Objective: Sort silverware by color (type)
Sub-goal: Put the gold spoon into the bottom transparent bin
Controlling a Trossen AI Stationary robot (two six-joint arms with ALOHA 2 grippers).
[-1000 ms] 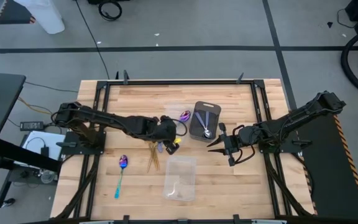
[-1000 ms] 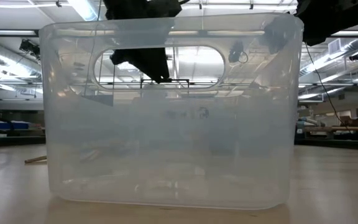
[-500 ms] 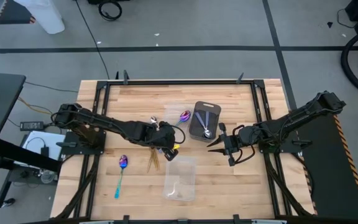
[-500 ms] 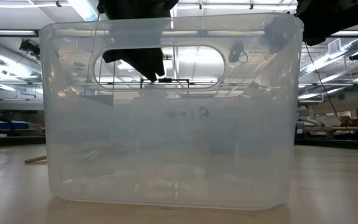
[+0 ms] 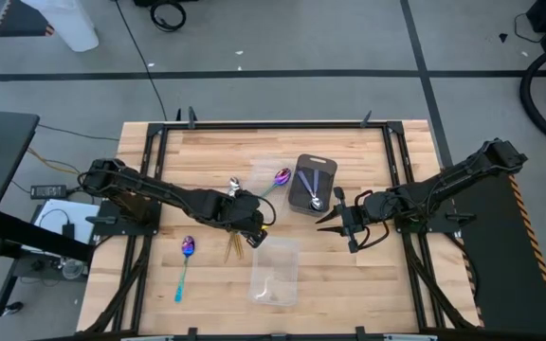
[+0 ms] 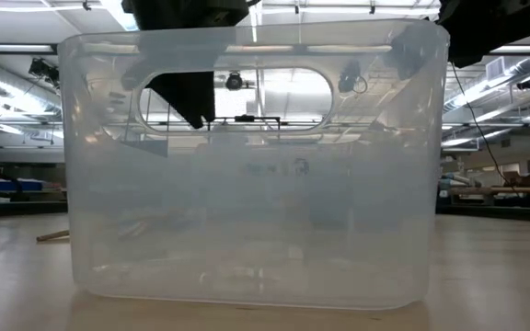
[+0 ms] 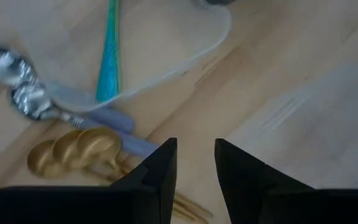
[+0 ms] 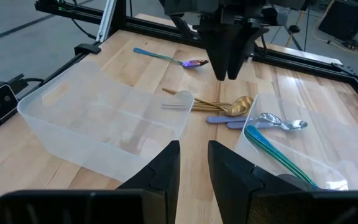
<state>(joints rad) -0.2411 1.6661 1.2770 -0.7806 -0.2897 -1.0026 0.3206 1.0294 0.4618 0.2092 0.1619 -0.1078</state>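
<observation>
You are working at the middle of the tabletop [image 5: 207, 156], where the left end effector [image 5: 250, 227] hangs just above the cluster of gold spoons [image 7: 82, 148], its fingers [image 7: 157, 171] slightly parted with nothing between them. The empty clear tray [image 5: 275, 271] lies toward the near edge, just beside that cluster. A second clear tray [image 7: 160, 37] toward the far edge holds a purple-blue spoon with a teal handle [image 5: 277, 179], while the dark grey tray [image 5: 312, 183] carries silver spoons [image 5: 316, 199]. The gold bowls overlap, so lower onto one handle away from the heap to lift a single piece. Mind the silver spoons with pale bluish handles [image 7: 73, 115] touching the gold ones. Another purple-blue spoon [image 5: 186, 265] waits near the left edge. The right end effector [image 5: 335, 222], narrowly parted and empty, hovers by the grey tray.
</observation>
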